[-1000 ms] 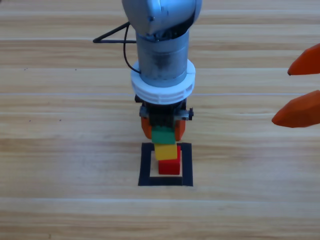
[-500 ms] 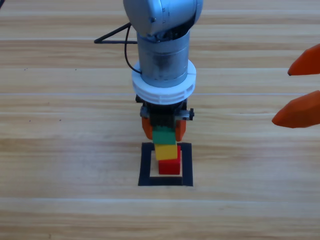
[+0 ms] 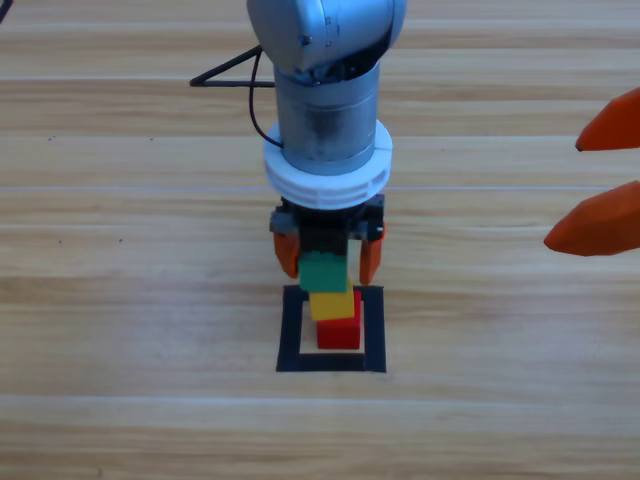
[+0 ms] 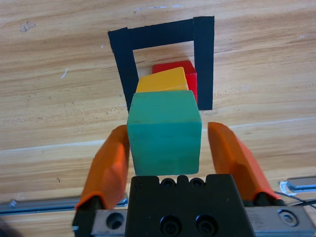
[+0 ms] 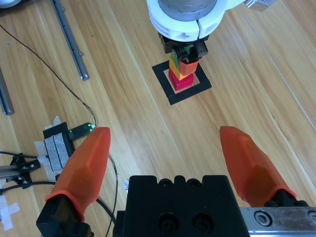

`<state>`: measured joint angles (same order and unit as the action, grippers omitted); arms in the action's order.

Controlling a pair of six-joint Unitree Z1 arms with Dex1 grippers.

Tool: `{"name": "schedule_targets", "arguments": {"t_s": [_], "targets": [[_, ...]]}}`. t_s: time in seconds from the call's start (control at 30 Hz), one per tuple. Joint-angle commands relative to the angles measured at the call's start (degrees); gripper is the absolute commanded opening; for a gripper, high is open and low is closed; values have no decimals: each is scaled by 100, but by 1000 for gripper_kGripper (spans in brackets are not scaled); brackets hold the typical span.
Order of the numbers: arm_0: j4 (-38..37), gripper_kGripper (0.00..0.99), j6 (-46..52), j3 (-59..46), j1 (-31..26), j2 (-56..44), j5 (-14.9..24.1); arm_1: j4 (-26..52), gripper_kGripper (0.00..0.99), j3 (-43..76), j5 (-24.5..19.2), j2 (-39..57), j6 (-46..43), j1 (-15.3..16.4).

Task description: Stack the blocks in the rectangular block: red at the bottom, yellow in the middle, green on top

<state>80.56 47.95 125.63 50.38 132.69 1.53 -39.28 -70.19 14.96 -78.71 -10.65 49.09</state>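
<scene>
Green cube (image 3: 324,272) tops yellow (image 3: 331,304) and red (image 3: 340,333) inside the tape square (image 3: 290,332), left hand (image 3: 328,256) spread clear.

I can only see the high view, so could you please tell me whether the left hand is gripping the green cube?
Observer: No. In the left wrist view the left hand is open, and bare wood shows between the green cube and one jaw.
Operator: Thank you. Is the right hand carrying anything?
Observer: No. Its own wrist view shows the right hand wide open, with nothing between its jaws.
Operator: Is anything lying off to the side, out of my picture?
Observer: Yes. The right wrist view shows a small box taped to the wood with a green light lit, and a black cable running to it.
</scene>
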Motion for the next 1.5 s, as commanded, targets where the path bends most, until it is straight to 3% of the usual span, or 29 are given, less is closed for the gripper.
{"name": "schedule_targets", "arguments": {"t_s": [0.03, 0.4, 0.53, 0.67, 0.9, 1.2, 1.3, 1.4, 1.5], "targets": [[47, 990, -84, -30, 121, -7, -83, -106, 979, -57, 59, -127, -42, -146], [47, 990, -145, -30, 121, -121, -30, -106, 979, -57, 59, -127, -42, -146], [47, 990, -128, 49, 226, -420, 427, -124, 979, -48, 59, -118, -42, -146], [-14, 990, -31, 357, 657, -508, 1481, -132, 979, -57, 59, -118, -42, -146], [-225, 990, -620, 488, 674, -833, 2167, -132, 979, -74, 59, -145, -42, -146], [-506, 990, -1798, 251, 402, -1826, 2167, -150, 979, -101, 33, -294, -51, -146], [-498, 990, -2193, 137, 130, -2213, 1974, -150, 979, -101, 24, -303, -60, -146], [-515, 990, -2369, -347, 42, -2775, 1780, -150, 979, -109, 24, -303, -68, -146], [-1341, 990, -2685, -1656, 50, -3628, 1385, -150, 979, -127, 24, -312, -60, -146]]}}
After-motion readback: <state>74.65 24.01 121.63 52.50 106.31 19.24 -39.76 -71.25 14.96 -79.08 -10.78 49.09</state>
